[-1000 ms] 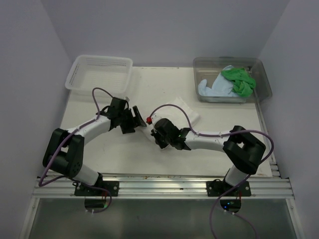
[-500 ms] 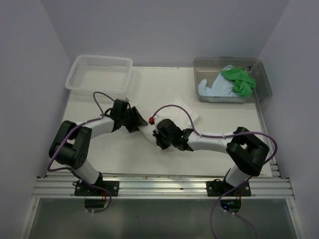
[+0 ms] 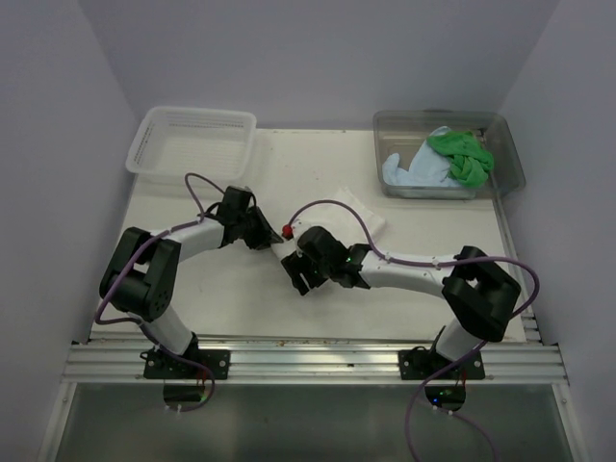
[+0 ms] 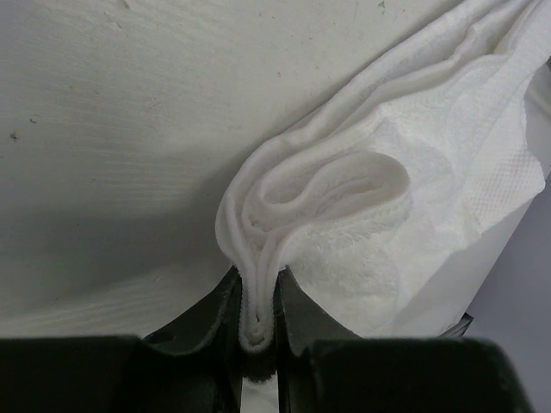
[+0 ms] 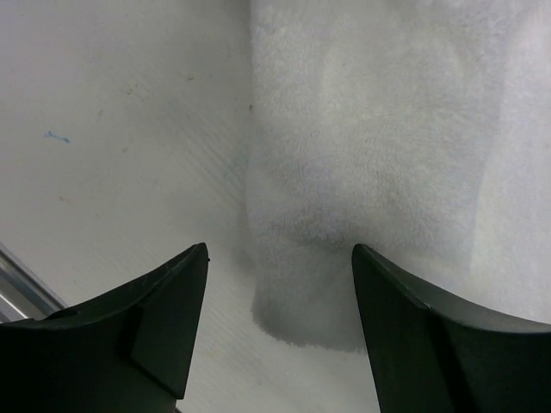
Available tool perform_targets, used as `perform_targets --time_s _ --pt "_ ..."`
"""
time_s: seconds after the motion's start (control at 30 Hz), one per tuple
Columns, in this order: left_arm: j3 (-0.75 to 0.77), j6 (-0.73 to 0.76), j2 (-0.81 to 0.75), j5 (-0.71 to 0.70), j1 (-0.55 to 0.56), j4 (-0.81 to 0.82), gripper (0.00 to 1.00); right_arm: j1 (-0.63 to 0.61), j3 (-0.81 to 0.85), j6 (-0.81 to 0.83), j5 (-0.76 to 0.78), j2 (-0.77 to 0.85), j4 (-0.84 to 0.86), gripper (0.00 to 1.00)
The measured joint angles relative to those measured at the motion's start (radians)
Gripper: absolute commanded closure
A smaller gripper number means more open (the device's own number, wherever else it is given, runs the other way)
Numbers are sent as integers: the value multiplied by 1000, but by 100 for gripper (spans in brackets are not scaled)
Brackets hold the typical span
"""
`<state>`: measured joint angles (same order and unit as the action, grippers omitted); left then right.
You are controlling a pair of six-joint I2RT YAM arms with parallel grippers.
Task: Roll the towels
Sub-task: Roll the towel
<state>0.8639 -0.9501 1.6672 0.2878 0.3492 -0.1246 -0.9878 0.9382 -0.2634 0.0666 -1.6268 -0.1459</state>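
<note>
A white towel (image 3: 358,210) lies mid-table, partly rolled, with both grippers at its near-left end. My left gripper (image 3: 269,238) is shut on a bunched fold of that towel's (image 4: 370,198) edge; the cloth is pinched between the jaws of the gripper (image 4: 258,320). My right gripper (image 3: 297,274) stands open, and the rounded end of the towel (image 5: 370,138) lies just ahead of the gap of the gripper (image 5: 280,251), untouched. A green towel (image 3: 462,156) and a light blue towel (image 3: 409,171) lie crumpled in the clear tub (image 3: 510,166).
A white lattice basket (image 3: 192,144) stands at the back left of the table (image 3: 289,173). The clear tub is at the back right. White walls close in the table on three sides. The two arms meet near the table's middle.
My left gripper has closed on the white towel's edge. My right gripper has opened and drawn back a little toward the near left.
</note>
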Motion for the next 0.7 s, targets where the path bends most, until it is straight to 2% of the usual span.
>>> perform_targets --time_s 0.13,0.33,0.7 --pt "0 0 3 0 0 -18 87 -5 90 6 38 -10 -85 29" --pt "2 -1 3 0 0 -34 87 -28 234 57 130 -87 -106 30" --pt "22 -1 4 -6 0 -79 87 -79 256 128 204 -225 -121 34"
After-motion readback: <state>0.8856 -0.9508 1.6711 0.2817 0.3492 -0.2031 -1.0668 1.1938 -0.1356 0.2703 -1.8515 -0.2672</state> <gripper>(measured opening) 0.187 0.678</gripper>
